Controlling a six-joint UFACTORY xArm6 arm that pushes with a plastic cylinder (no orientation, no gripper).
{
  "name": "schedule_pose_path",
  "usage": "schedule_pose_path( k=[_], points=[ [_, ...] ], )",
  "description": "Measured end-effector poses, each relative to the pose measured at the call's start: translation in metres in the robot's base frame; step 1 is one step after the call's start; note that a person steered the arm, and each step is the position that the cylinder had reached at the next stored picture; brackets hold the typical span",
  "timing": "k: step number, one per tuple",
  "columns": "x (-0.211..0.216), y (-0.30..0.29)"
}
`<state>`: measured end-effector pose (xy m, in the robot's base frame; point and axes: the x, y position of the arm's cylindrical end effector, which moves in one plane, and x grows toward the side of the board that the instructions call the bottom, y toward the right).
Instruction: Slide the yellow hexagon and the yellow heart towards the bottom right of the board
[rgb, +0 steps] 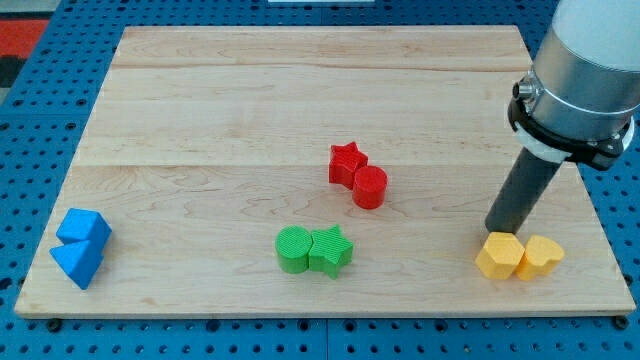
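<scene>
The yellow hexagon (498, 256) and the yellow heart (540, 255) lie side by side, touching, near the board's bottom right corner. The hexagon is on the view's left of the heart. My tip (497, 230) stands just above the hexagon's top edge, at or very near touching it. The dark rod rises from there up and to the view's right into the grey arm body (585, 75).
A red star (346, 162) and a red cylinder (370, 187) touch near the board's middle. A green cylinder (294, 249) and a green star (331, 249) touch below them. Two blue blocks (80, 247) sit at the bottom left. The wooden board (200, 120) lies on a blue surface.
</scene>
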<state>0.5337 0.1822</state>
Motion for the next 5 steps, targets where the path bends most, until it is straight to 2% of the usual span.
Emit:
schedule_pose_path(
  k=[2, 4, 5],
  points=[
    [0.001, -0.060],
    [0.041, -0.052],
    [0.041, -0.043]
  ],
)
